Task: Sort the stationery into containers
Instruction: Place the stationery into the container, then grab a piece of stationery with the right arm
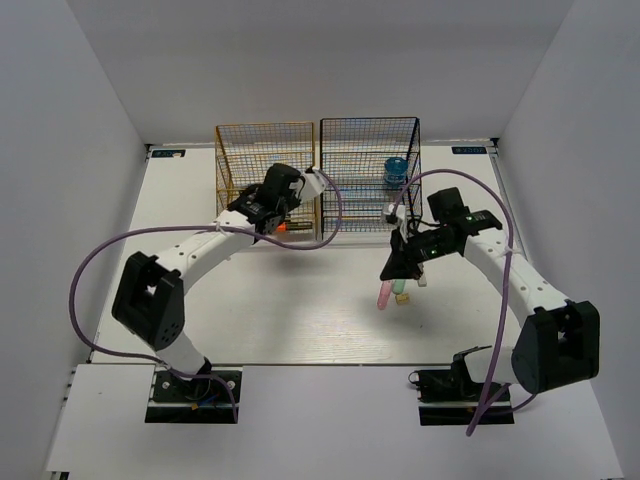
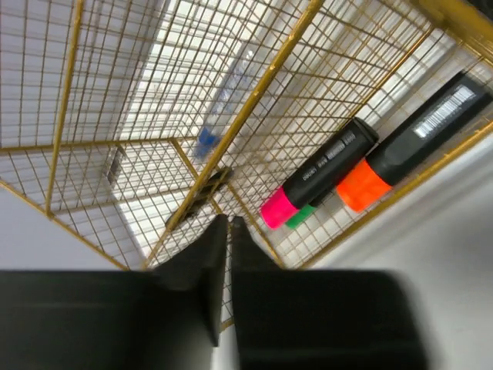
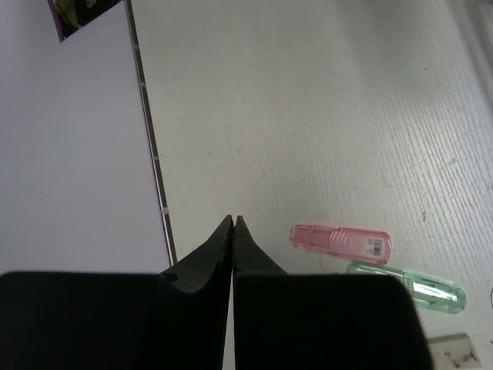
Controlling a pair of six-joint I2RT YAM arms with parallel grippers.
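The gold-yellow rack (image 1: 265, 165) and the black rack (image 1: 368, 175) stand side by side at the back. My left gripper (image 2: 226, 222) is shut and empty, close against the gold rack's mesh (image 2: 254, 100). Inside it lie highlighters with pink (image 2: 279, 210), green (image 2: 302, 216) and orange (image 2: 362, 185) caps, and a clear blue-capped tube (image 2: 219, 116) higher up. A round blue jar (image 1: 395, 172) sits in the black rack. My right gripper (image 3: 233, 222) is shut and empty above the table, left of a pink stick (image 3: 341, 242) and a green stick (image 3: 416, 285). The scissors are not visible.
A white object (image 3: 454, 348) lies just beyond the green stick. The pastel sticks (image 1: 388, 292) lie on the white table below my right gripper (image 1: 396, 266). Purple cables loop off both arms. Grey walls close in the table on three sides.
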